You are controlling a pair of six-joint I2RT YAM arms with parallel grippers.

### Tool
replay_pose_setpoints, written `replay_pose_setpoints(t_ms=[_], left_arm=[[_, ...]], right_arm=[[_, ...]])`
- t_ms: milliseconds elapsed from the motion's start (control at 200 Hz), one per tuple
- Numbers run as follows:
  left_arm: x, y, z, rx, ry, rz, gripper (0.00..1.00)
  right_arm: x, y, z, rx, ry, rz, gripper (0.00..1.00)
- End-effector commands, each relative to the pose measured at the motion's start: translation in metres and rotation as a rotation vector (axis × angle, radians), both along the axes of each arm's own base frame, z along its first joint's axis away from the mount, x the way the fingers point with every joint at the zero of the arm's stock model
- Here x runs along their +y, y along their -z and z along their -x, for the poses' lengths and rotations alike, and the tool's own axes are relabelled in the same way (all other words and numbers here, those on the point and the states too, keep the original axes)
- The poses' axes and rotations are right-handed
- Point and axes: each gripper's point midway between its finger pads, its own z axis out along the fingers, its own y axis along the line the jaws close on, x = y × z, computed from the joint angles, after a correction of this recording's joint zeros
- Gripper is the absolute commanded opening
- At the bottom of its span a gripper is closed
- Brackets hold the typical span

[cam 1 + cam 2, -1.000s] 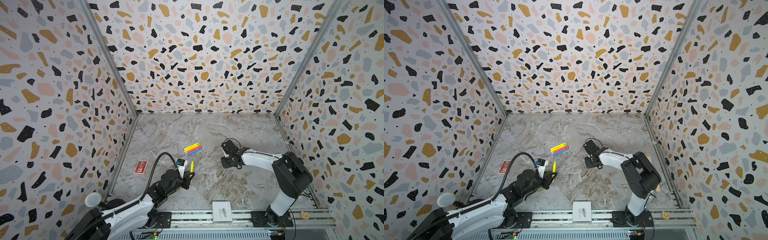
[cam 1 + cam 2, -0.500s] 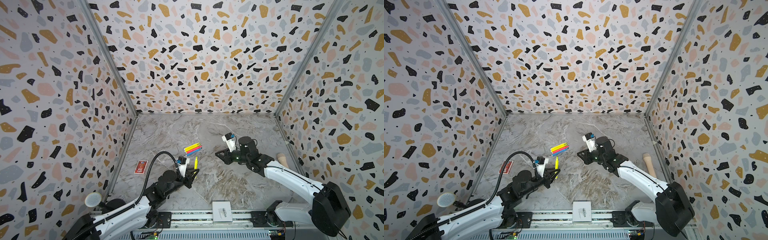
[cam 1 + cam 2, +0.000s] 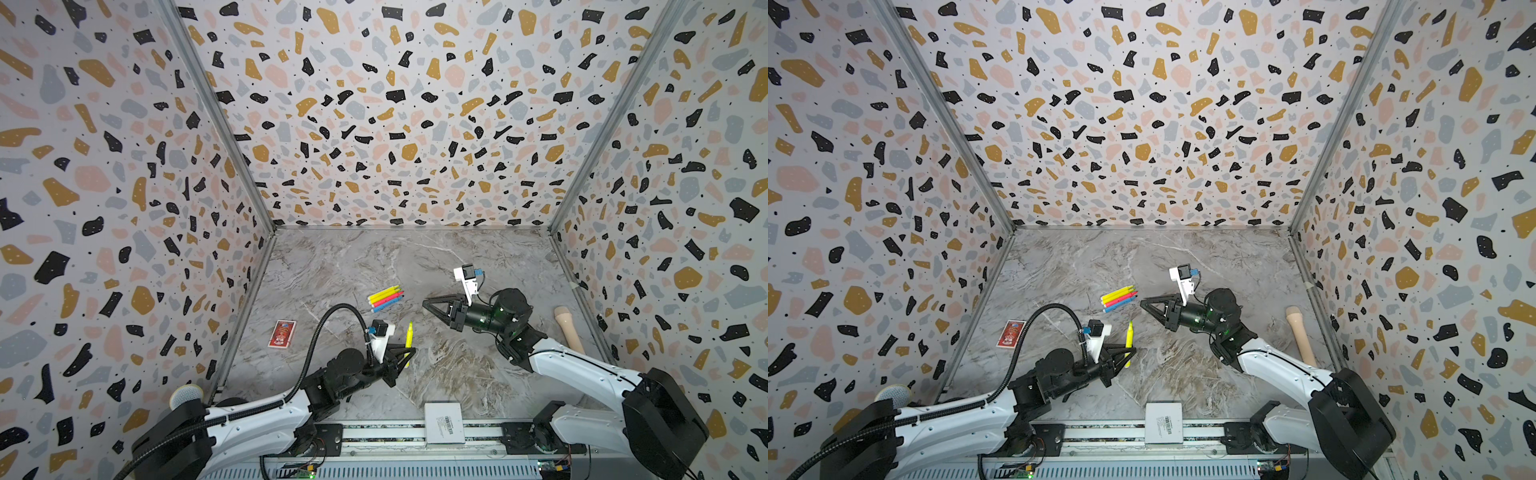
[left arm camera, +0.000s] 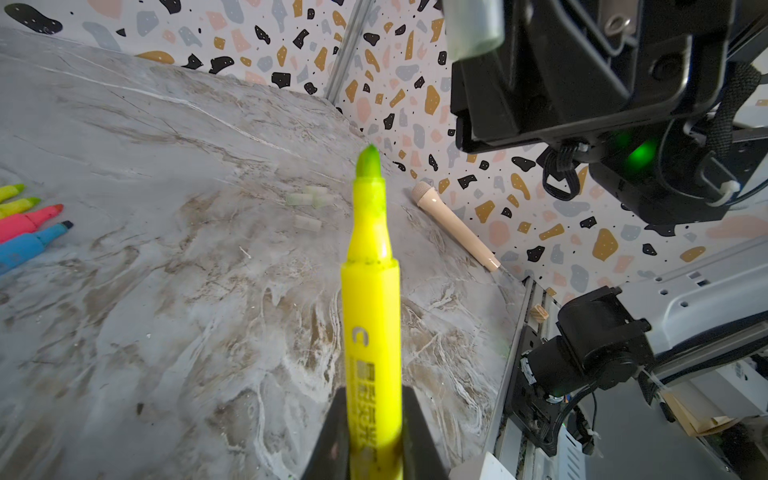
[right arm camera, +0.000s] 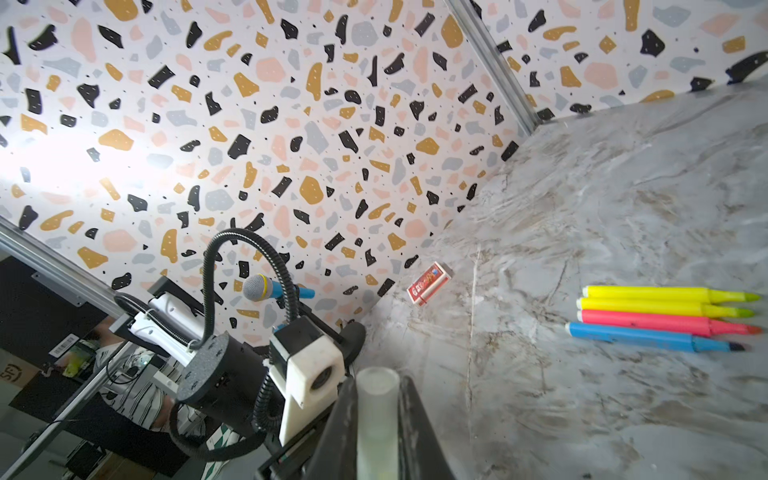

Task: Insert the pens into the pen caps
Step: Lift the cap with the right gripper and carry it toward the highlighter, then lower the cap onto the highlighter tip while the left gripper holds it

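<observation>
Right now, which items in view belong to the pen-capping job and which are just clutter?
Job:
- yellow pen between the jaws of the left gripper
- clear cap between the jaws of the right gripper
- four pens lying in a row
- loose clear caps

Lying about:
- red card pack
- beige handle
- white box
- microphone

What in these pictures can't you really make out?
Clear cap in the right gripper: lower part cut off by the right wrist view's edge; too small in both top views.
Loose caps on the table: faint and blurred in the left wrist view; count unclear.
Yellow pen in the left gripper: rear end hidden between the jaws in the left wrist view; print unreadable.
</observation>
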Motion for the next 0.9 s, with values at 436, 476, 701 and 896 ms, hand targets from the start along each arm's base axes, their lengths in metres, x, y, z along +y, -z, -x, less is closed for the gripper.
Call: replay_pose_setpoints(t_ms=[436,476,701,896], left_arm=[[-0.012,-0.039,0.003,-0.043,0.025,0.157,0.00],[-0.012,-0.039,0.003,-0.042,0.025,0.159,0.00],[-0.012,-0.040,0.005,-0.044,0.026,0.166,0.00],[-0.012,-0.041,0.005,-0.044,0.026,0.170,0.00]], right_arm=[[0.014,-0.019,0.004,-0.015,-0.038,-0.126,0.12],[0.016,-0.019,0.005,-0.015,-0.042,-0.127,0.12],[0.021,-0.017,0.006,-0.010,-0.050,-0.136,0.12],[0.026,-0.015,0.007,-0.001,-0.063,-0.143,0.12]])
